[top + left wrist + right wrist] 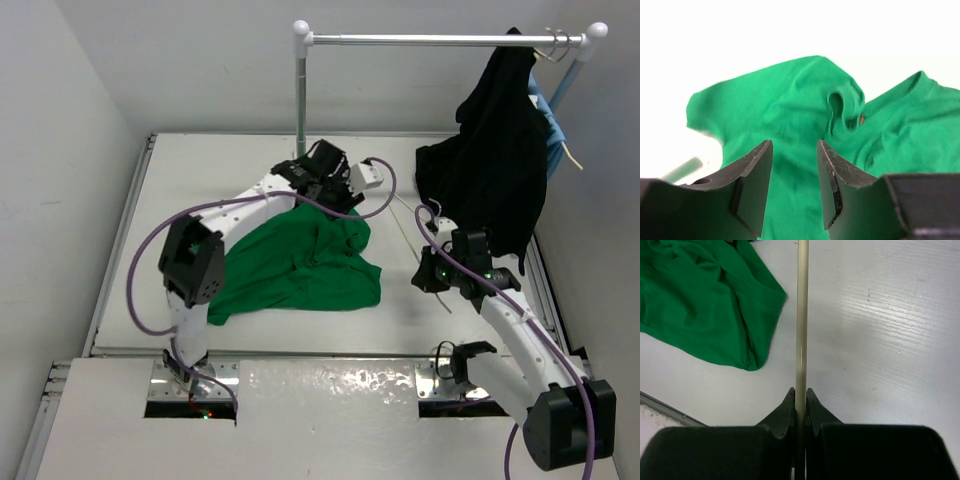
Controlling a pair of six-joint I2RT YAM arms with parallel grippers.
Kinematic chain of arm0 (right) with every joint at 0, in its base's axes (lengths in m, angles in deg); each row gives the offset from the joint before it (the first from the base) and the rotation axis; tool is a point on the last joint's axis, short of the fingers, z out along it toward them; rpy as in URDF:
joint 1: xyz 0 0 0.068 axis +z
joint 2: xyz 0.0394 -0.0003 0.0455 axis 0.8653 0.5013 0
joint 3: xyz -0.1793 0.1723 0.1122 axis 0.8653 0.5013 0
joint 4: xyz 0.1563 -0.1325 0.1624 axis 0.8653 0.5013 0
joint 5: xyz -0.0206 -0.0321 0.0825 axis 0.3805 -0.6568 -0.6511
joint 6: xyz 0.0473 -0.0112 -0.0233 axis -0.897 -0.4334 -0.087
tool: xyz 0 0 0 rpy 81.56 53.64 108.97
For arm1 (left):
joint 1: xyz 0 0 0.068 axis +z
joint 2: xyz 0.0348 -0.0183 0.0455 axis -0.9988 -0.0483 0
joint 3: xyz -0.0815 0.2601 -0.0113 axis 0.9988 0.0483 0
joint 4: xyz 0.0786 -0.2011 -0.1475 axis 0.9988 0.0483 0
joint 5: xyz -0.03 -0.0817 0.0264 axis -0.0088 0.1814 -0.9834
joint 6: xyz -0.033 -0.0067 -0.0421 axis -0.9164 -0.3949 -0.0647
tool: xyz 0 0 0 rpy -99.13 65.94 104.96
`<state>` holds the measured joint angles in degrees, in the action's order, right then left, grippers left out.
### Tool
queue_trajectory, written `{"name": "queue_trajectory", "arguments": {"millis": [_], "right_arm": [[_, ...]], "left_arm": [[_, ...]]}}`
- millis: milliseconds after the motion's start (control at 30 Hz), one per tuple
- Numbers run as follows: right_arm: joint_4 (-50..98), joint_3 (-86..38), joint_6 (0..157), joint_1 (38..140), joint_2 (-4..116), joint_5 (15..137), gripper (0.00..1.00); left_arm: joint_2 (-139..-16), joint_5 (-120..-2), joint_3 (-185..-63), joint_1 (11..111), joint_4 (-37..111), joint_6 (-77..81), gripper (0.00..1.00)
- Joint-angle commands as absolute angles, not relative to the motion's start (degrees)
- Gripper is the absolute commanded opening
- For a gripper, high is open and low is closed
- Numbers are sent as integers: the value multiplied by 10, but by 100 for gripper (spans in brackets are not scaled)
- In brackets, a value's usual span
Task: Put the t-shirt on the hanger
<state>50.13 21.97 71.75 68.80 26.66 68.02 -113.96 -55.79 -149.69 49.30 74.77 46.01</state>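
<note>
Right gripper (801, 396) pinches hanger (801, 315) bar, long axis near-far, just right of t-shirt (700, 305); left gripper (794, 150) spread, empty, over its far edge.

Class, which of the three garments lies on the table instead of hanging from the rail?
The bright green cloth t-shirt; the black garment and light-blue garment hang.

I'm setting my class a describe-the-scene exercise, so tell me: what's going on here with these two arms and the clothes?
The right gripper is shut on a thin cream bar of the hanger, beside the t-shirt. The left gripper hovers open over the t-shirt, which lies crumpled on the table, not yet on the hanger. A black garment hangs from the rail behind.
</note>
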Motion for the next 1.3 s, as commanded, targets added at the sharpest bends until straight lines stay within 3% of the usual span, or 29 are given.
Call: {"name": "queue_trajectory", "arguments": {"millis": [0,100,233,500,600,967,1033,1200,1267], "right_arm": [[489,216,714,691,268,691,0],[490,214,715,690,276,704,0],[493,208,713,690,284,710,0],[506,199,718,690,279,726,0],[506,204,718,691,271,730,0],[554,172,713,684,237,813,0],[554,172,709,677,228,824,0],[560,175,715,672,227,826,0],[560,179,715,672,231,828,0]], "left_arm": [[-1215,-493,-1542,482,800,486,38],[-1246,-465,-1569,475,814,452,38],[-1269,-504,-1553,470,768,409,28],[-1254,-453,-1517,463,767,404,17],[-1251,-453,-1507,456,761,398,0],[-1200,-444,-1487,385,742,356,0],[-1215,-440,-1493,378,746,357,4],[-1273,-405,-1551,374,810,380,47],[-1268,-398,-1565,374,833,394,55]]}}
